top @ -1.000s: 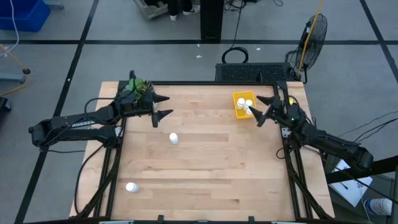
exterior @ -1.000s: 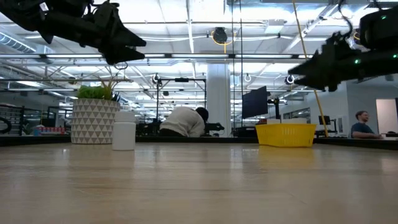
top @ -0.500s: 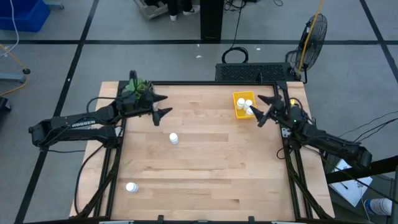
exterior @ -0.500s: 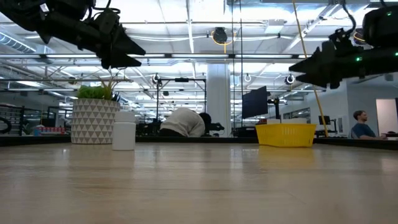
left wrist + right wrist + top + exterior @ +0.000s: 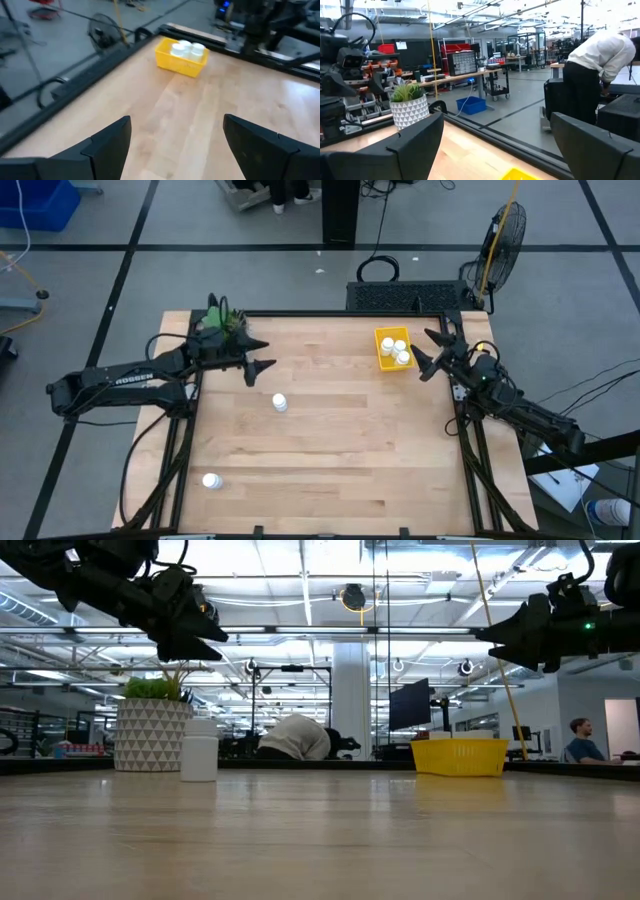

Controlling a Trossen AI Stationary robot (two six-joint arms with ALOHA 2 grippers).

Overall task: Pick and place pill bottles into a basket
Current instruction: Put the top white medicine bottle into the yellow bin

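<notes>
The basket sits on the tabletop near its far right corner, close to the right edge. Three bottles stand inside it, bunched together with their caps up: one toward the far side, one beside it, and one nearer the front of the basket. From the left wrist view the same basket shows across the tabletop with white caps rising above its rim.

Two more bottles remain loose on the tabletop. One bottle stands upright left of the middle, well apart from the basket. The other bottle sits near the front left corner, close to the left edge. In the low view a single bottle stands upright just beside the plant pot, while the basket shows farther right.

The left end effector hangs above the tabletop near the far left corner, beside the plant, its fingers spread apart and empty. The right end effector hovers just to the right of the basket by the right edge, fingers also spread wide, holding nothing. Both are raised clear of the wood in the low view, the left one above the pot and the right one above the basket.

A person bends over in the room beyond the tabletop.
</notes>
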